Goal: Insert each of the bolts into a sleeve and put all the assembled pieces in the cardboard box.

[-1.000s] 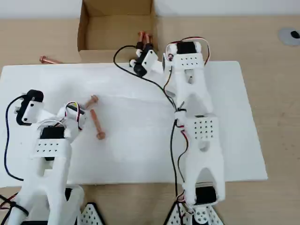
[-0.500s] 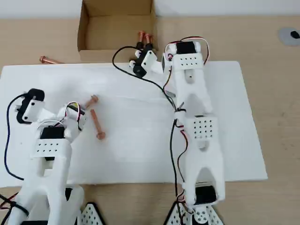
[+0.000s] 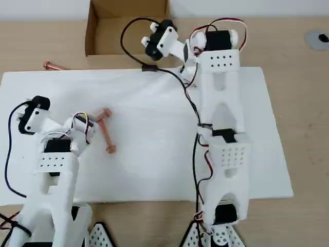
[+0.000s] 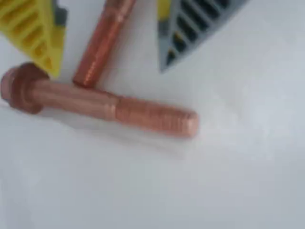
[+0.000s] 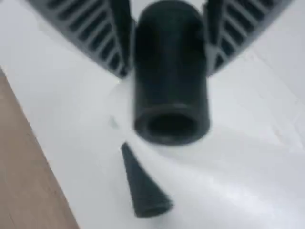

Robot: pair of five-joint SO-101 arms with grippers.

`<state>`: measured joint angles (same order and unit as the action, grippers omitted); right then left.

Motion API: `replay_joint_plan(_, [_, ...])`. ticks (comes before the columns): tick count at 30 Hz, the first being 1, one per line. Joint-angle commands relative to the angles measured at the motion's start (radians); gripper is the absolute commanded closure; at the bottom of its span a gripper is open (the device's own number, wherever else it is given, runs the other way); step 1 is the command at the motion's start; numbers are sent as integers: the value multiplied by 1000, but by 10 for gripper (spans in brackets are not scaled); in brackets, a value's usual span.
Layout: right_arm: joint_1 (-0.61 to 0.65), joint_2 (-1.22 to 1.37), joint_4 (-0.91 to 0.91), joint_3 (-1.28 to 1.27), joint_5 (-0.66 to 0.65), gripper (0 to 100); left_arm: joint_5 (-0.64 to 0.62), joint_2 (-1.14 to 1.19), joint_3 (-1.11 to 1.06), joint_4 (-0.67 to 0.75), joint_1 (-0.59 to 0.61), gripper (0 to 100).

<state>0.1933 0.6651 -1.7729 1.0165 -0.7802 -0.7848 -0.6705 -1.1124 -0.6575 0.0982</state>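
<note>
1. The left gripper stood released, its fingers on either side of a copper bolt whose shaft ran in line with them.
2. A second bolt lay crosswise just past the fingertips, flanged head at one end and thread at the other, meeting the first bolt's tip.
3. The right gripper was clenched on a black sleeve, a smooth tube with its long axis along the fingers and one open end showing, over the white mat.
4. The right arm stretched forward toward the cardboard box, while the left arm sat folded low, its gripper tipped down.
5. A third bolt lay on the bare counter, well apart from the left gripper.
</note>
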Motion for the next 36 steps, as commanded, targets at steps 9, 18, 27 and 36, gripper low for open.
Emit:
replay_joint_plan(9, [124,-128,-15,-541,14,958,9,-18,3,17,6,847])
replay_joint_plan(18, [127,-136,25,-608,69,942,11,-18,3,17,6,847])
replay_joint_plan(27, [119,-136,-15,-509,55,684,12,-16,2,17,11,850])
replay_joint_plan(36, [137,-211,-15,-545,86,684,38,-18,-69,161,14,850])
